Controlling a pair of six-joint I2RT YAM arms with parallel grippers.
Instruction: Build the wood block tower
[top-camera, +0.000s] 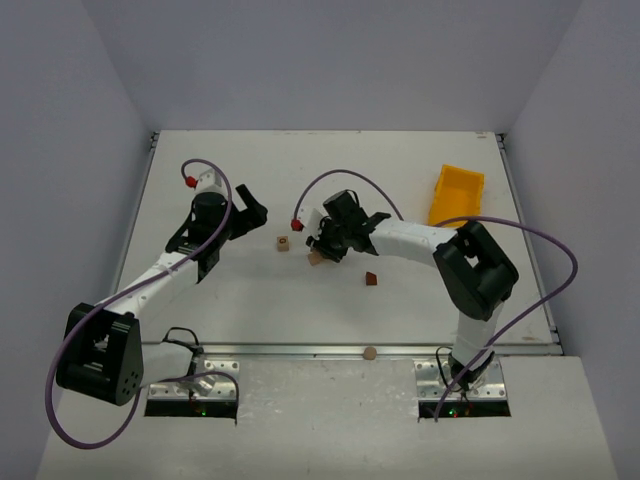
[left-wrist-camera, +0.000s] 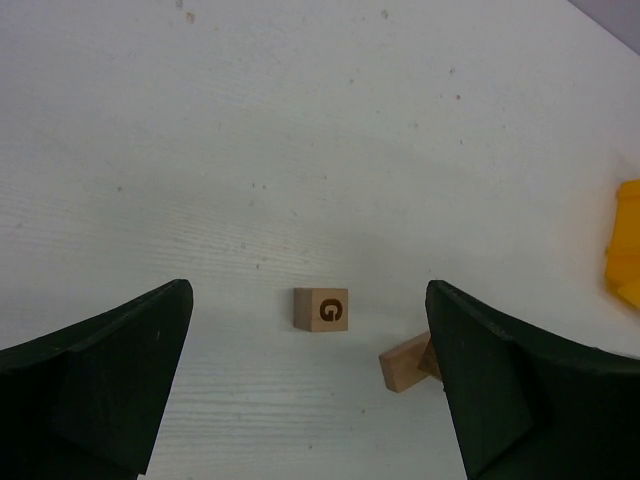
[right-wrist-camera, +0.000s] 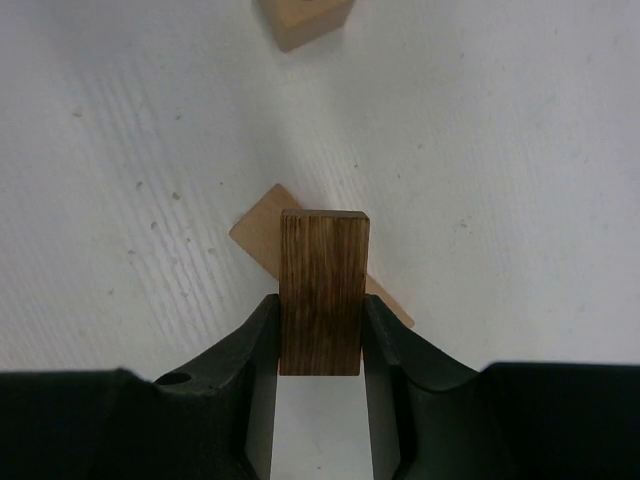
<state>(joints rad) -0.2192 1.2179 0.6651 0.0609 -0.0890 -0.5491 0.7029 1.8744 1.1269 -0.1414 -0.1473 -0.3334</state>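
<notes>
A flat pale-tan plank (right-wrist-camera: 256, 231) lies on the white table; it also shows in the top view (top-camera: 316, 259) and in the left wrist view (left-wrist-camera: 404, 363). My right gripper (right-wrist-camera: 322, 306) is shut on a dark brown rectangular block (right-wrist-camera: 322, 280) and holds it just over the plank. In the top view the right gripper (top-camera: 323, 243) is at the table's middle. A small pale cube marked G (left-wrist-camera: 321, 309) sits to the plank's left (top-camera: 283, 243). A reddish-brown wedge (top-camera: 371, 280) lies apart to the right. My left gripper (top-camera: 255, 212) is open and empty, facing the cube from the left.
A yellow plastic bin (top-camera: 457, 195) stands at the back right and shows at the left wrist view's edge (left-wrist-camera: 625, 250). A small round wooden disc (top-camera: 369, 352) lies at the table's near edge. Purple cables loop over both arms.
</notes>
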